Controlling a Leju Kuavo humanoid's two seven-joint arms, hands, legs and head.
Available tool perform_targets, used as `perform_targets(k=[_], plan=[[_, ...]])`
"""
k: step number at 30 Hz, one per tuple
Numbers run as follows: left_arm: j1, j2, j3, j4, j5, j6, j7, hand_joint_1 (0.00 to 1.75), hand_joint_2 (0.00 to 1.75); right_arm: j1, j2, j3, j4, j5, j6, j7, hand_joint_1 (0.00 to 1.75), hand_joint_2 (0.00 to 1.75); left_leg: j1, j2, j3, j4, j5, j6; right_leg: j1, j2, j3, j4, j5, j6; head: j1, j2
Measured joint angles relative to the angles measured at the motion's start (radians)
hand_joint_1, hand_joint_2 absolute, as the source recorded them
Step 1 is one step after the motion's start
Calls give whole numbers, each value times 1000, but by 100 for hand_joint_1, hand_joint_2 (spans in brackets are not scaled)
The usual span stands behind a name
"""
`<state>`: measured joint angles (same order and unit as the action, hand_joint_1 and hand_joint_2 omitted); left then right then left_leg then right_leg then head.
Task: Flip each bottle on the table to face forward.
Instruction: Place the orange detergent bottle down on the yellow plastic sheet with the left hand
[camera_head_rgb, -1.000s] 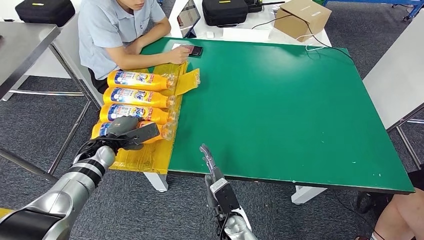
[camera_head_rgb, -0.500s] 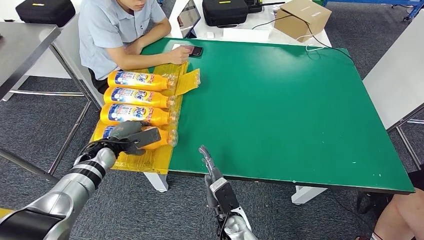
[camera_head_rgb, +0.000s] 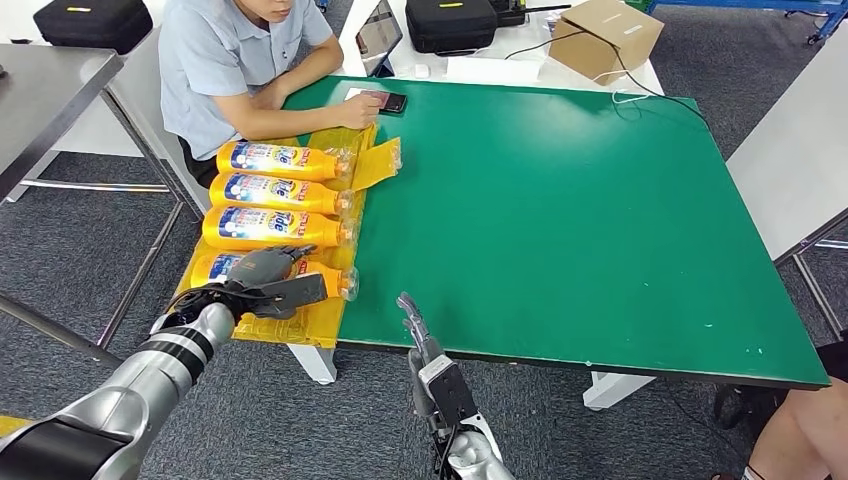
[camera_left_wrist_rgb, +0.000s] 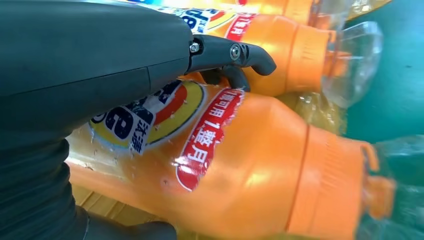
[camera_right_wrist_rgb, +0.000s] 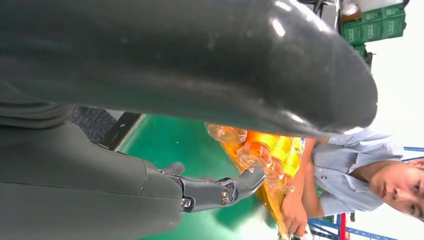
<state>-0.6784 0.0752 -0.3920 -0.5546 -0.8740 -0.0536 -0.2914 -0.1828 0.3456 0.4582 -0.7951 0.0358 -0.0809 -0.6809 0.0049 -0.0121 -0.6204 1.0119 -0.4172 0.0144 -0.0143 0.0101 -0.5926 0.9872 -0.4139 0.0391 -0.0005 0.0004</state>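
Left hand (camera_head_rgb: 268, 278) is open over the nearest bottle (camera_head_rgb: 318, 277), orange, lying on its side on yellow sheet (camera_head_rgb: 300, 320) at the green table's (camera_head_rgb: 560, 220) left edge. Right hand (camera_head_rgb: 425, 350) hangs near the front edge, fingers apart, holding nothing.

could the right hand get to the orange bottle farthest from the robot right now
Probably not easily. The right hand hangs off the table's near edge, and the farthest bottle lies across the row beside the person's arm.
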Motion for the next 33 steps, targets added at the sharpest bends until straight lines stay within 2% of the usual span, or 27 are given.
perform_targets(k=[5, 13, 20, 30, 33], plan=[[46, 10, -17, -85, 156, -42, -54, 0, 175, 0, 0, -4, 1, -1, -1, 0, 0, 0, 0, 0, 0, 0, 0, 0, 0, 0, 0, 0, 0, 0, 0, 0], [183, 33, 3, -371, 427, -50, -110, 0, 175, 3, 0, -8, 1, -4, -8, 0, 0, 0, 0, 1, -2, 0, 0, 0, 0, 0, -3, 0, 0, 0, 0, 0], [270, 43, 58, -552, 532, -47, -148, 0, 175, 6, 0, -8, 1, -4, -10, 0, 0, 0, 0, 2, -2, 0, 0, 0, 0, 1, -4, 0, 0, 0, 0, 0], [374, 59, 140, -749, 582, -32, -189, 0, 175, 13, -2, -8, -16, 2, -27, 0, 0, 0, 0, 2, -2, 0, 0, 0, 0, 1, -4, 0, 0, 0, 0, 0], [416, 32, 171, -808, 692, -40, -201, 0, 175, 49, -12, -8, -119, 6, -106, 0, 0, 131, 0, 2, -3, 0, 0, 0, -1, 0, -4, 0, 0, 0, 0, 0]])
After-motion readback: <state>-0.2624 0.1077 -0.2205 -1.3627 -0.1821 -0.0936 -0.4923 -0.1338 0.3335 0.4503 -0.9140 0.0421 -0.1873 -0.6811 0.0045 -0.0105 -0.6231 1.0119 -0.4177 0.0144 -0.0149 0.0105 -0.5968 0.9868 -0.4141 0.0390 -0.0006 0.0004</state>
